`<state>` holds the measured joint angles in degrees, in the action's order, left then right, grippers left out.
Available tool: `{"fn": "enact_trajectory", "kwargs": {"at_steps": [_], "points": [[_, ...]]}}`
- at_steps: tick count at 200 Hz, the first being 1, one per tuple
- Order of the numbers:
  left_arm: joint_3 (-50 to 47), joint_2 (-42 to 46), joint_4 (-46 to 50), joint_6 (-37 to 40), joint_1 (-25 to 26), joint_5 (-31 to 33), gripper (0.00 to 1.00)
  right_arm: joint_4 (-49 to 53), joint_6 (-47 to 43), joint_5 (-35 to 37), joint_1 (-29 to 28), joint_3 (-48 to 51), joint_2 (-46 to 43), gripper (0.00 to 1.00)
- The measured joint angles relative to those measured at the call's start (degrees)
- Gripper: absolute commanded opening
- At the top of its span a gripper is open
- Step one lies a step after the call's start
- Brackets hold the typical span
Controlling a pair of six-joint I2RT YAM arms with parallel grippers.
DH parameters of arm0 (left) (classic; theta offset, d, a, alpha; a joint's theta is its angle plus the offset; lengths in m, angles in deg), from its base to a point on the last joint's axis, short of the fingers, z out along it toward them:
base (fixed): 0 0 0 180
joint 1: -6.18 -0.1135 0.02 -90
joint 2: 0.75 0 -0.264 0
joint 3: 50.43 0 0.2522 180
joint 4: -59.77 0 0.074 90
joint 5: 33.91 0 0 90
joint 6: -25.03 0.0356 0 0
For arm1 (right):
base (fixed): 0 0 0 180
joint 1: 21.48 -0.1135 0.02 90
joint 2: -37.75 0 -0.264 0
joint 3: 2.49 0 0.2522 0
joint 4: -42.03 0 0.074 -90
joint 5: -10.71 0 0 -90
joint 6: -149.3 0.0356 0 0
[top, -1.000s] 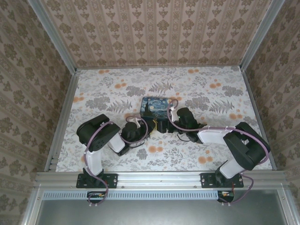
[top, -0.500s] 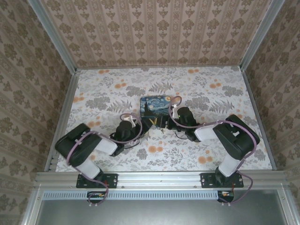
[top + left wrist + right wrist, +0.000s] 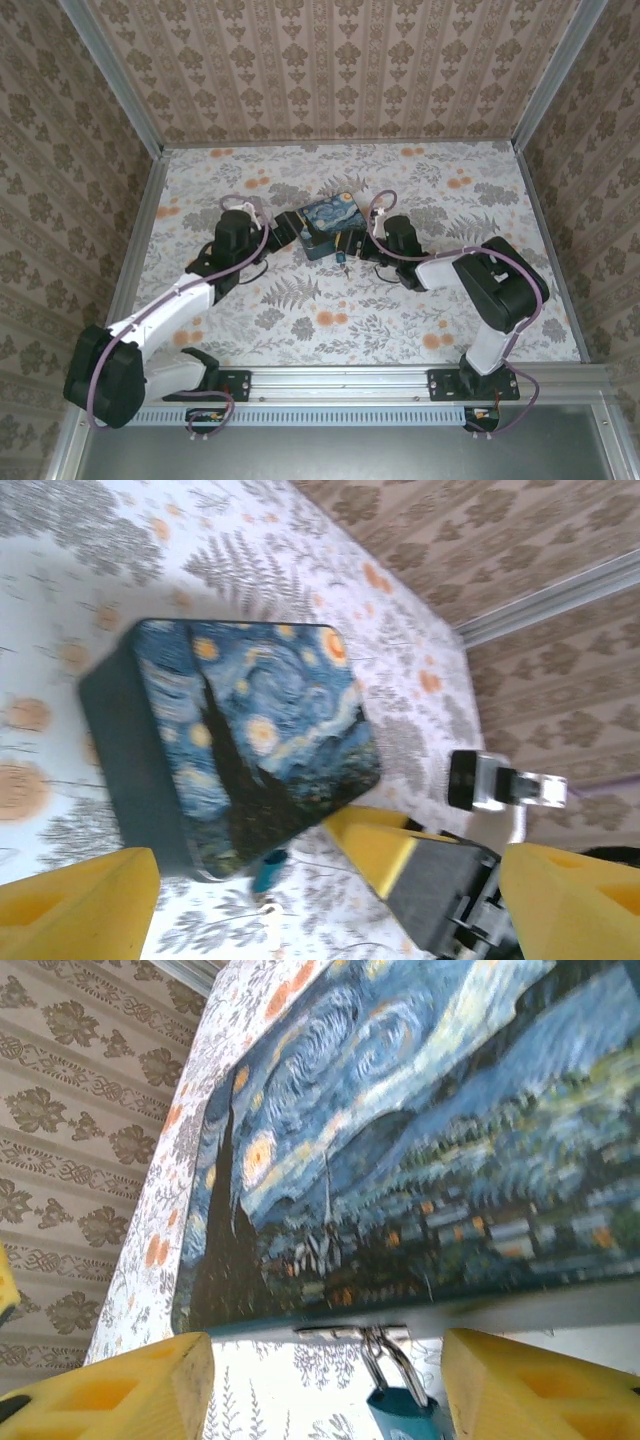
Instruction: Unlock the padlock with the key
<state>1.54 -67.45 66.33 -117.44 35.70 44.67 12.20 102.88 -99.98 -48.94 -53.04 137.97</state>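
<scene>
**Operator:** Where's the lock sitting?

**Spotter:** The small teal-bodied padlock with the thin metal shackle hangs from the silver hasp on the side of the rectangular blue-and-yellow Starry Night tin box. Its body lies low against the floral-print table. From your left wrist camera it shows at the tin box's near corner, with one yellow finger of your other arm just beside it.

**Operator:** And my right gripper?

**Spotter:** Your right gripper has its yellow fingers spread apart. The padlock is in the gap between them, closer to the right-hand finger. Neither finger is pressed on it, so it is not clamped.

**Operator:** Left side?

**Spotter:** Your left gripper is at the tin box's left end, with its fingers wide apart and nothing held. The tin box lies just ahead of them. From above I cannot tell whether they touch its wall.

**Operator:** How does the box lie?

**Spotter:** It lies flat, painted lid up, turned askew on the table between your two grippers.
</scene>
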Motion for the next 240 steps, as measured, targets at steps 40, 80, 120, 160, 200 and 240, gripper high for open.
{"fn": "enact_trajectory", "kwargs": {"at_steps": [40, 80, 120, 160, 200, 240], "points": [[6.49, -6.23, 7.67, 4.83, -1.57, -0.76, 0.92, 0.11, -1.75, -0.26, 0.00, 3.80, 0.04, 0.57], [7.21, -10.03, 8.61, 6.03, -1.81, -2.05, 0.92, -0.87, -3.61, -1.07, 0.00, 3.74, 2.54, 0.56], [7.30, -11.28, 8.63, 6.03, -1.81, -2.54, 0.92, -1.44, -4.66, -2.73, -0.02, 0.96, 5.29, 0.52], [8.37, -12.37, 8.55, 6.03, -1.81, -2.80, 0.92, -1.68, -5.73, -3.45, -0.17, 0.09, 6.67, 0.41], [8.48, -13.55, 8.52, 6.03, -1.86, -3.02, 0.92, -1.40, -6.32, -3.80, -0.87, 0.09, 7.21, 0.23], [8.50, -13.94, 8.55, 6.03, -1.86, -3.19, 0.92, -1.49, -6.14, -3.76, -0.98, 0.07, 7.39, 0.05]]}}
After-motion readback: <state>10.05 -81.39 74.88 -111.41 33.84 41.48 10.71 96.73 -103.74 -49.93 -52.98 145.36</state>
